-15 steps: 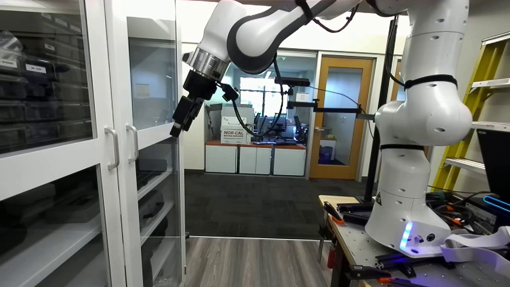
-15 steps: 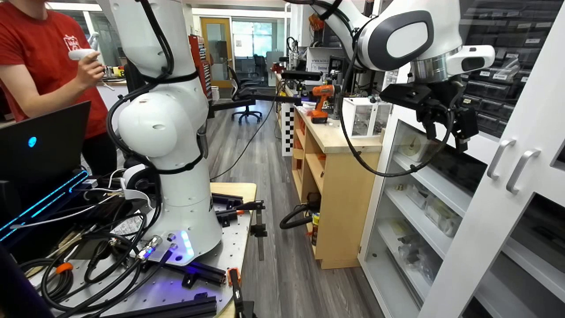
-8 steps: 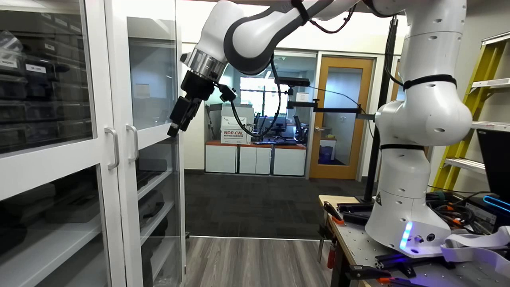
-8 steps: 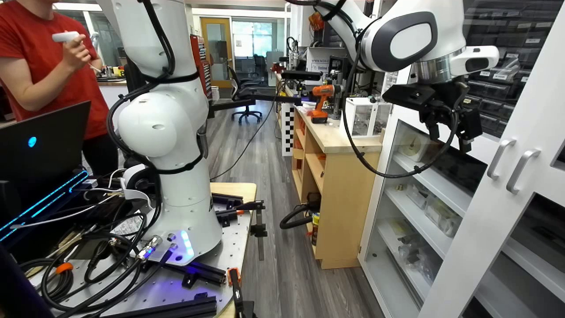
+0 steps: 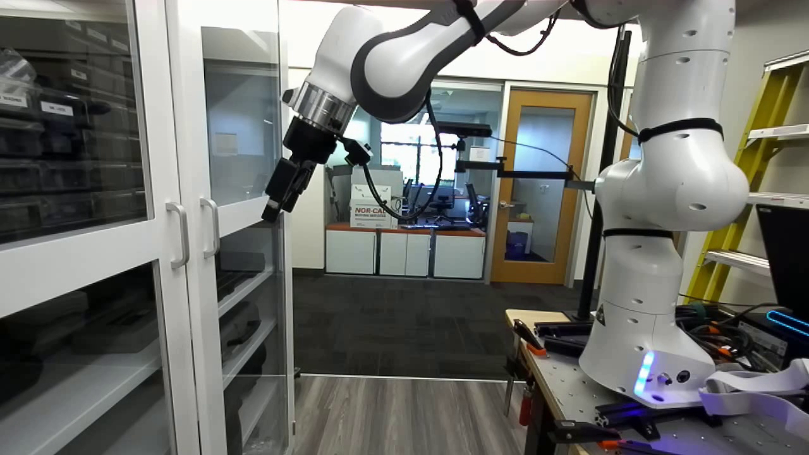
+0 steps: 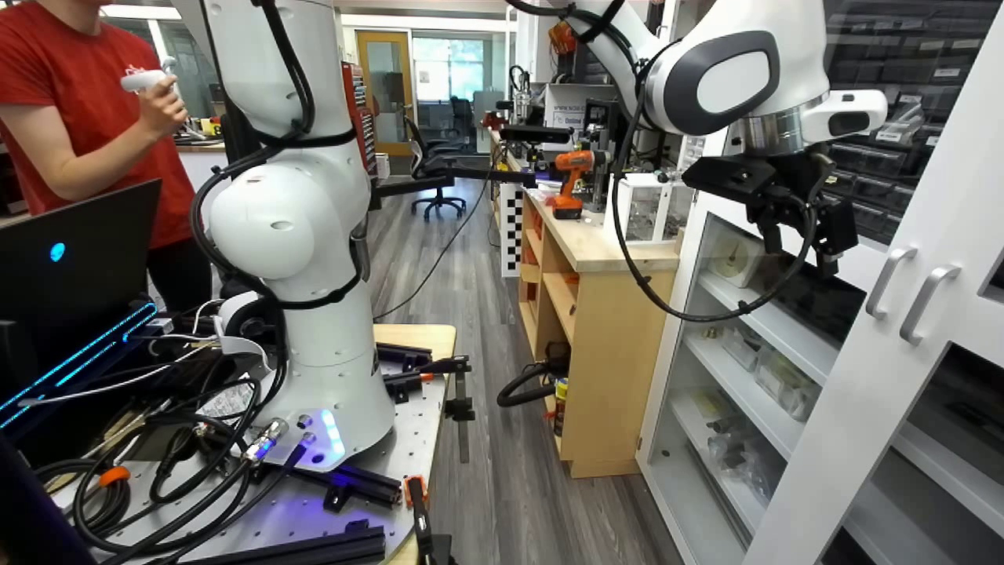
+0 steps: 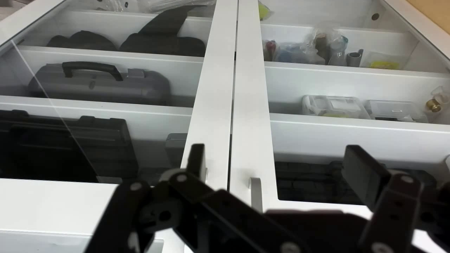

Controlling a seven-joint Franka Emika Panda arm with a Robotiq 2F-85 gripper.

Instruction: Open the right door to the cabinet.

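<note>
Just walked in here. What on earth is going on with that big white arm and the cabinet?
A white robot arm extends to a glass-fronted cabinet, apparently to open its right door, which looks shut. The black pincer hangs open near the handles, holding neither. A person in a red shirt holds a white device, probably steering the arm.
</note>
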